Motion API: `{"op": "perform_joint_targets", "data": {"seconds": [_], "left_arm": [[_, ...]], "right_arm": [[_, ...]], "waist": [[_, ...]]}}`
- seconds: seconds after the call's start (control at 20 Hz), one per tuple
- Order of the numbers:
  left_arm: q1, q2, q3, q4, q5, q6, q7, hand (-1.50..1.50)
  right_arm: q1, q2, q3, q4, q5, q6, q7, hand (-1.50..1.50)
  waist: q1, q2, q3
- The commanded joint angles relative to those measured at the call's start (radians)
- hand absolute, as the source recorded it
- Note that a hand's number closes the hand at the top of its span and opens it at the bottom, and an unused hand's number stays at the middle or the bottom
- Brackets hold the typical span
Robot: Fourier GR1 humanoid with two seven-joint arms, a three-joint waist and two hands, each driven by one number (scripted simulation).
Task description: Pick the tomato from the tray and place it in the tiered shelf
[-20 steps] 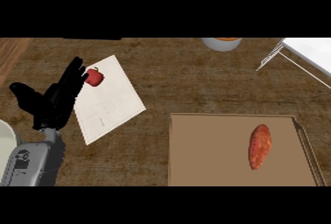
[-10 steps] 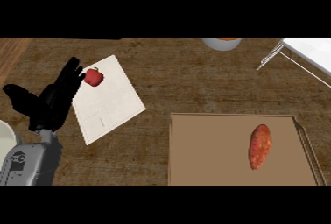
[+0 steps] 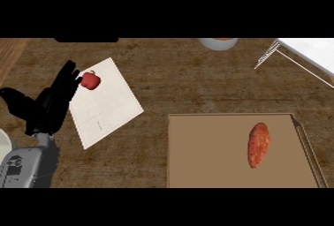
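The tomato sits on the pale tray, and the left hand is right beside it with fingers spread apart, holding nothing (lined up for a grab, I'd guess). White shelf is across the brown counter, well apart.

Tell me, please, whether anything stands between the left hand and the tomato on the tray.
Nothing visible does. The left hand is open, its fingertips right beside the tomato on the white tray.
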Motion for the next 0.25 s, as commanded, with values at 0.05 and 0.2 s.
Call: {"op": "perform_joint_targets", "data": {"seconds": [0.05,0.2], "left_arm": [[0.033,-0.008,0.005,-0.006,0.004,0.000,-0.022,0.00],[0.009,0.001,0.010,-0.001,0.009,0.000,0.001,0.00]], "right_arm": [[0.071,-0.022,-0.001,-0.035,-0.007,0.170,-0.172,-1.50],[0.105,0.010,0.014,-0.080,0.000,0.133,-0.228,-1.50]], "waist": [[-0.018,-0.007,0.002],[-0.018,-0.003,0.002]]}}
